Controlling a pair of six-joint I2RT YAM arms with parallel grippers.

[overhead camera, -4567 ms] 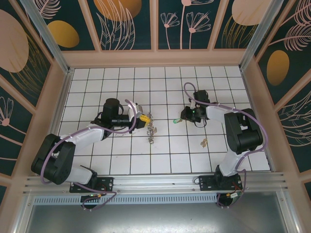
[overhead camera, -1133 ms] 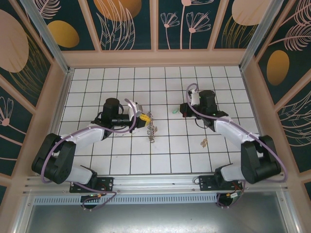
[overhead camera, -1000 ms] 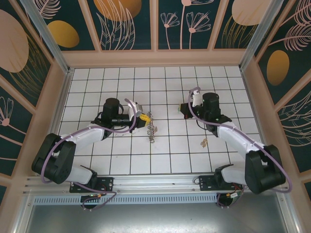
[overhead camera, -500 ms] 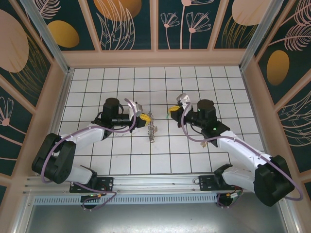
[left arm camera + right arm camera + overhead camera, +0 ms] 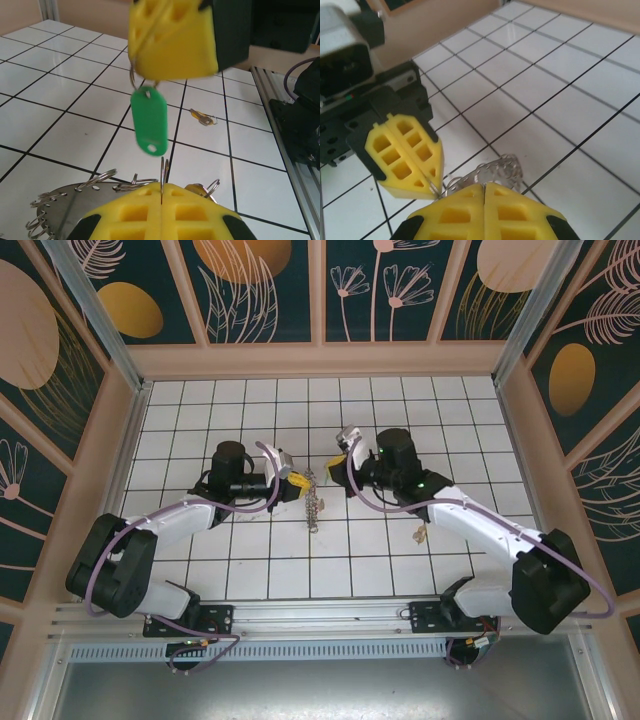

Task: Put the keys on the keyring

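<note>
The tiled table [image 5: 260,570] is lying under both arms, so the largest hazard is a drop: anything slipping free is going to land on the tiles and need a fresh pick. The left arm is presenting the keyring [image 5: 75,202] near the table's middle. The left gripper [image 5: 163,189] is pressing its pads together on a thin loop at the hoop's rim. Whether the hoop's far edge is resting on the tiles cannot be told. That hold is looking narrow, so a nudge from the other arm is likely to twist the hoop in the pads or pull it out.

The right gripper [image 5: 484,189] is hovering just beside and above, its pads squeezing the small wire ring of the green key [image 5: 149,122], which is dangling tilted over the hoop. Hanging that loosely, the ring is going to be hard to line up, and it may be snagging a neighbouring loop or missing altogether. The yellow pads of the two grippers are sitting near enough to collide.

The brass key [image 5: 202,118] is lying well apart on the tiles.
</note>
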